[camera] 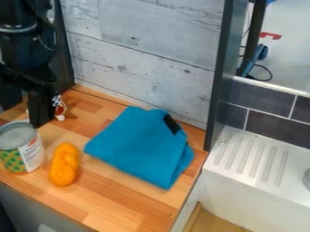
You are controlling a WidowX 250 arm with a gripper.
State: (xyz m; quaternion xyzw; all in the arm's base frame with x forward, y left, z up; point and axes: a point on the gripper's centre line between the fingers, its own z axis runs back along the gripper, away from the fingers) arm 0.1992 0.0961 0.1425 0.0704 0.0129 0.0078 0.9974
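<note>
Hanging by the can point(21, 152), the gripper point(40, 121) is needing slow, careful movement to avoid knocking its rim; whether it's gripping anything, I cannot tell.

We saw a whitewashed wood-plank wall point(145, 59) behind a butcher-block countertop point(115, 204), with dark grey tiles point(260, 102) above a white ridged drainboard point(254, 156) on the right.

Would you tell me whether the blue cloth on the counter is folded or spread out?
Folded: the blue cloth lies in a compact bundle on the wooden counter, with layered edges along its right side.
</note>
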